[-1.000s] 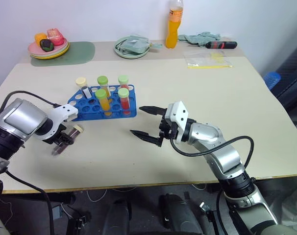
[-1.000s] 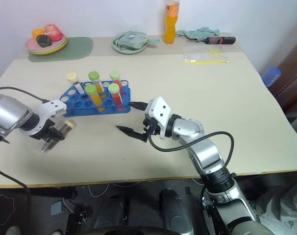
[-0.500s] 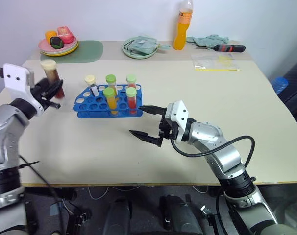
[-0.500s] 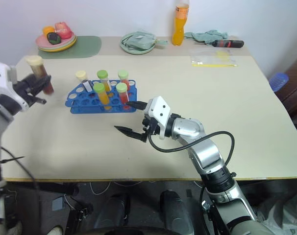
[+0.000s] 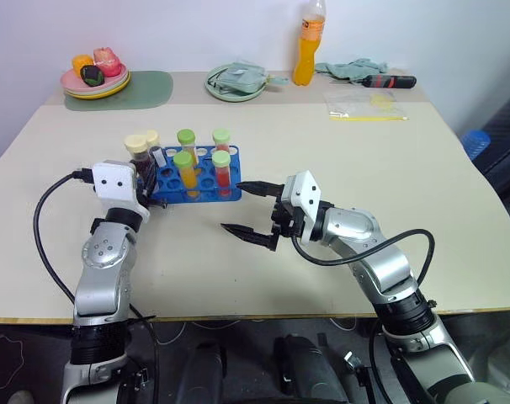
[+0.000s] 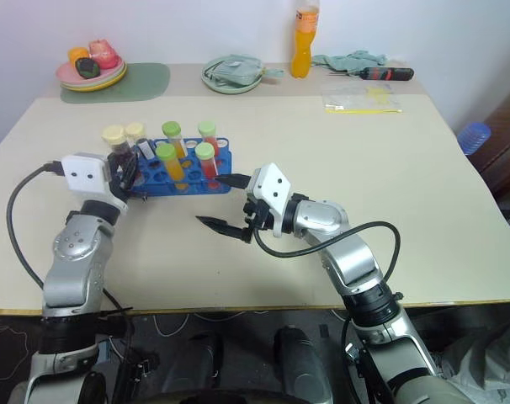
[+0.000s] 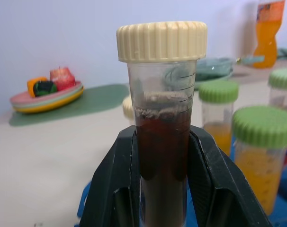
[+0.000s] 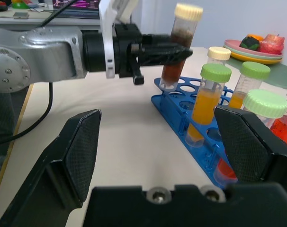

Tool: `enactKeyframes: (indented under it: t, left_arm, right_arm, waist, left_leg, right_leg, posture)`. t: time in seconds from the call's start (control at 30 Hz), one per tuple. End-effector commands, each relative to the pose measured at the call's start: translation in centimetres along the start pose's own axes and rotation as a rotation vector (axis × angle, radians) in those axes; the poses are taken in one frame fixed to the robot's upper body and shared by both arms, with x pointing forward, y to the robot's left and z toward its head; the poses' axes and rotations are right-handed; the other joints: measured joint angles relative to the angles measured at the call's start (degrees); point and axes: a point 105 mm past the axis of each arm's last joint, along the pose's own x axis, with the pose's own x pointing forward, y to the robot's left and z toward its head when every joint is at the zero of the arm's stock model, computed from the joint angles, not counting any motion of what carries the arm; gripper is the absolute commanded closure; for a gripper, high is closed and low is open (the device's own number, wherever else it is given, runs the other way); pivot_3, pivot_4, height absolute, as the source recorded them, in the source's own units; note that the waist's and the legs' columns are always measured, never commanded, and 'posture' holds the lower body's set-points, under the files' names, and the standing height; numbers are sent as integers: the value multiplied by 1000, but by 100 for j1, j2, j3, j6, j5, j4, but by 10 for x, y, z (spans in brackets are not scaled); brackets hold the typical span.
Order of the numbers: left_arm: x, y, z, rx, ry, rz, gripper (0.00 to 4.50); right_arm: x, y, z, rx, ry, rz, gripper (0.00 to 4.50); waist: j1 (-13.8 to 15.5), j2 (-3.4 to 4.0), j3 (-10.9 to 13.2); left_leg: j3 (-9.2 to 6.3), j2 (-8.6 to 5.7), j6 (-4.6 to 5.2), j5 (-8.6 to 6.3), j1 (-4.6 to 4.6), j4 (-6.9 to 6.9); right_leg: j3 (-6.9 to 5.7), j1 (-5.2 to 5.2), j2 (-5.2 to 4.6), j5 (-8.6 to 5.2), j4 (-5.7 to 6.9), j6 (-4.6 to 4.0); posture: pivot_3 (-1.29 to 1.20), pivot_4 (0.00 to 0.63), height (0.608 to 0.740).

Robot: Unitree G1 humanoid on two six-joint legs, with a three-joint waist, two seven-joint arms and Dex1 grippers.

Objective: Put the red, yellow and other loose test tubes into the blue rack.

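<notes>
My left gripper [image 5: 144, 171] is shut on a cream-capped test tube [image 7: 162, 142] of dark red-brown liquid. It holds the tube upright at the left end of the blue rack [image 5: 198, 197], with the tube's tip [image 8: 165, 84] just above an end hole. The rack holds green-capped tubes with yellow-orange [image 5: 180, 168] and red [image 5: 222, 168] liquid, and a cream-capped tube [image 5: 152, 140] at the back. My right gripper [image 5: 236, 207] hovers open and empty just right of the rack's front, pointing toward it.
Along the table's far edge stand a plate of toy fruit [image 5: 95, 80] on a green mat [image 5: 150, 88], a green plate with a cloth [image 5: 238, 82], an orange bottle [image 5: 304, 42], a screwdriver [image 5: 381, 80] and a plastic bag [image 5: 364, 105].
My left gripper carried the dark tube from low at the front left, up past the table's left side, to the rack's left end. The right gripper stayed put. The camera shifted.
</notes>
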Motion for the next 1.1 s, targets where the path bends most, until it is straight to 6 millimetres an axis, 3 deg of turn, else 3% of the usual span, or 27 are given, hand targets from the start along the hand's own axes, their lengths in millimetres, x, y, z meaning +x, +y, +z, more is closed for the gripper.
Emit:
enactKeyframes:
  t: [0.03,0.37,0.93,1.1]
  left_arm:
    - [4,3,11,21,-57,-11,3720]
    - [22,1,0,-7,-45,-19,3720]
    - [10,0,-10,-36,-21,-15,3720]
    - [9,5,-13,-59,-13,14,1459]
  right_arm:
    - [0,2,11,-29,-37,-5,276]
    - [-1,2,9,-24,-31,-17,276]
    - [-1,3,9,-30,-31,-15,276]
    - [-1,3,9,-31,-33,-13,276]
  waist:
    - [4,0,0]
    - [3,0,0]
    - [4,0,0]
    - [0,0,0]
  left_leg:
    - [-1,0,0,0,1,0]
    - [-2,0,0,0,2,0]
    - [-2,0,0,0,2,-1]
    - [-3,1,0,0,4,-2]
  right_leg:
    - [0,1,1,0,0,0]
    - [-1,2,2,0,0,0]
    - [-1,4,2,0,-1,0]
    - [-1,5,3,0,-1,0]
  posture:
    - [0,150,740]
    - [0,150,740]
    - [0,150,740]
    - [0,150,740]
